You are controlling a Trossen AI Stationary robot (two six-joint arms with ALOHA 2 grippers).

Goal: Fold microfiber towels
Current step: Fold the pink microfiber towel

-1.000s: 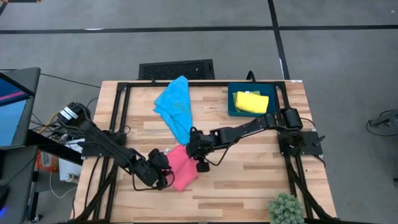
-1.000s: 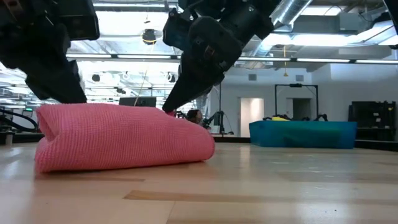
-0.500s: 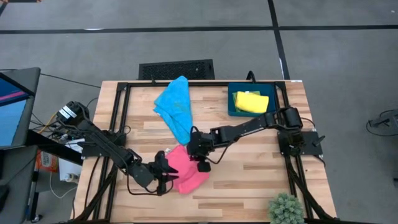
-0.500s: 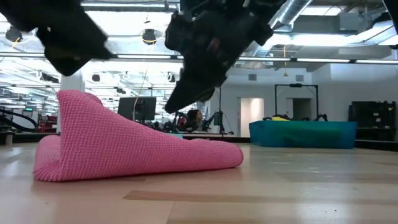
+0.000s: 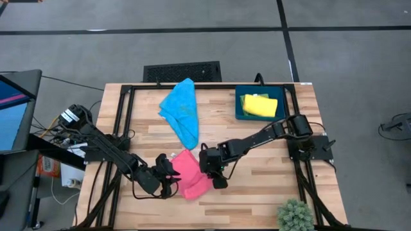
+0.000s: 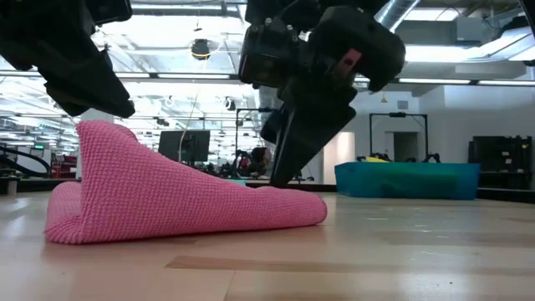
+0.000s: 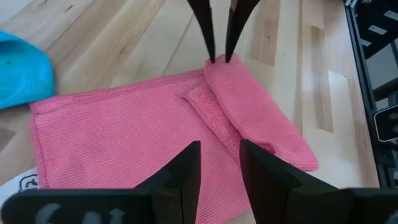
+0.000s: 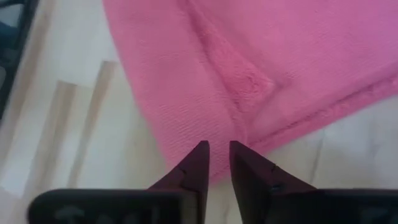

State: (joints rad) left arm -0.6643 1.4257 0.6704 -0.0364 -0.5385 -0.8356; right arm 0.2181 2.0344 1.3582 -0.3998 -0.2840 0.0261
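The pink towel point(image 5: 191, 177) lies near the front of the table point(image 5: 257, 192), toward its left half, partly folded: one flap is doubled over the rest and its raised edge stands higher at the left arm's side, sloping down to a flat rounded end in the low view point(image 6: 175, 201). The left wrist view point(image 7: 155, 137) shows the folded strip running diagonally across the flat layer.

The left gripper point(image 5: 166, 179) sits at the towel's left edge, fingers point(image 7: 186, 177) a narrow gap apart above the cloth; whether any fabric is pinched between them cannot be told. The right gripper point(image 5: 215, 174) is at the towel's right edge, its fingertips point(image 8: 198, 163) slightly apart and pointing down at the cloth's border, touching or just above it, with no fabric seen between them. In the low view it comes down on the low end of the towel point(image 6: 288, 167).

The blue towel point(image 5: 182, 110) lies crumpled farther back on the table, its near tip just beside the pink one. The yellow towel point(image 5: 259, 105) rests folded in the dark blue tray point(image 5: 239, 102) at the back right corner. A small green plant point(image 5: 295, 215) stands at the front right edge.
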